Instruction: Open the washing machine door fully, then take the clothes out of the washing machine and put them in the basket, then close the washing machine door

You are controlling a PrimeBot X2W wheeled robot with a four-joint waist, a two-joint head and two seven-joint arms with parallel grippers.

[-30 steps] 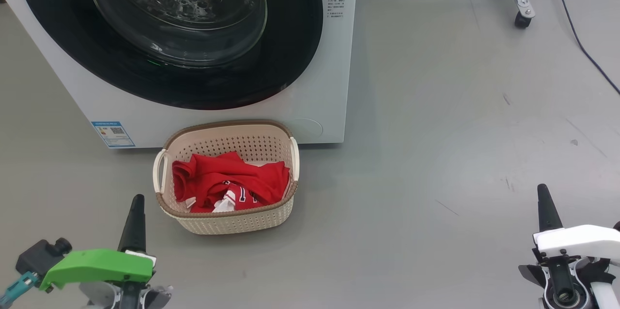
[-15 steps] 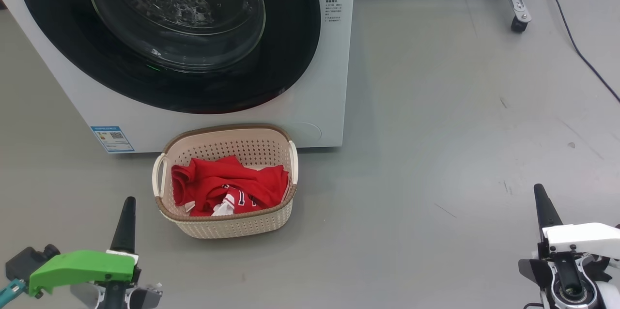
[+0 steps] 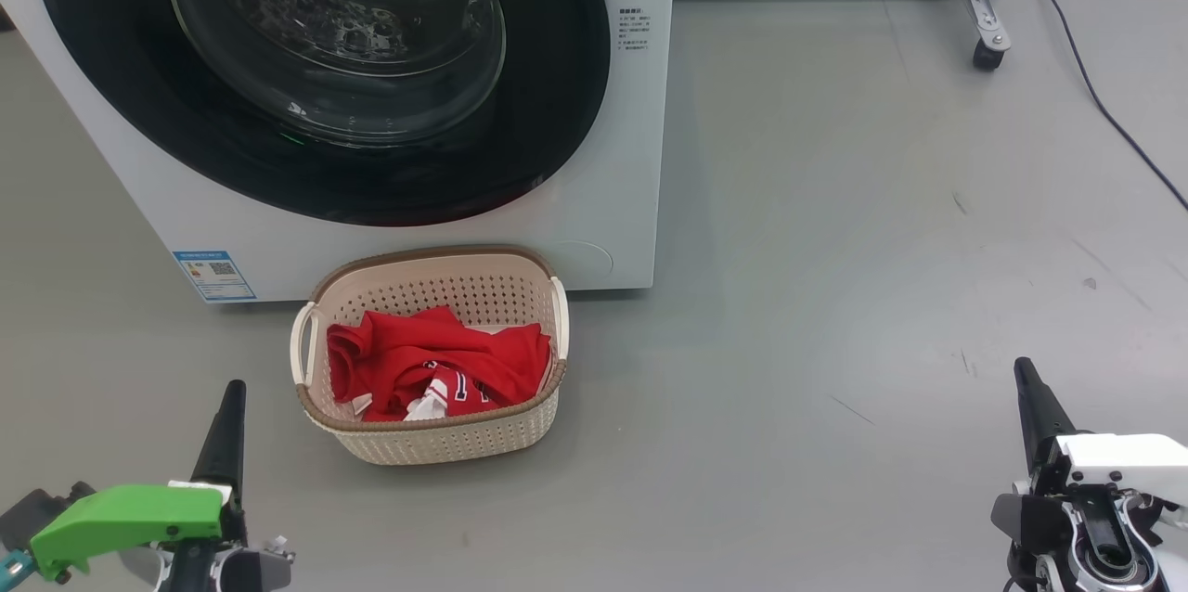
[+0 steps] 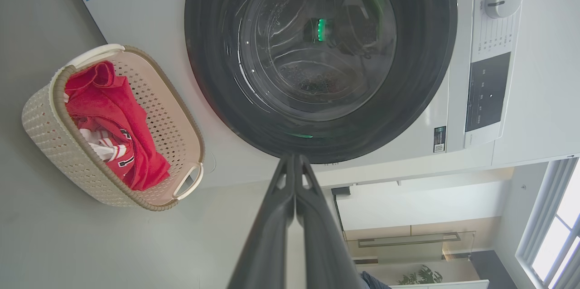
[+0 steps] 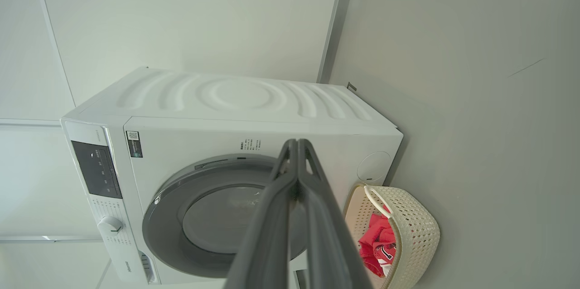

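Before one white front-loading washing machine (image 3: 613,202): one cream perforated plastic basket (image 3: 436,439), brown woven-look rim, two white handles, holding crumpled bright red clothes (image 3: 436,360). One round glossy black-rimmed glass door (image 3: 538,109) flush closed. Both clenched, empty: left gripper (image 3: 230,392), right gripper (image 3: 1025,374).
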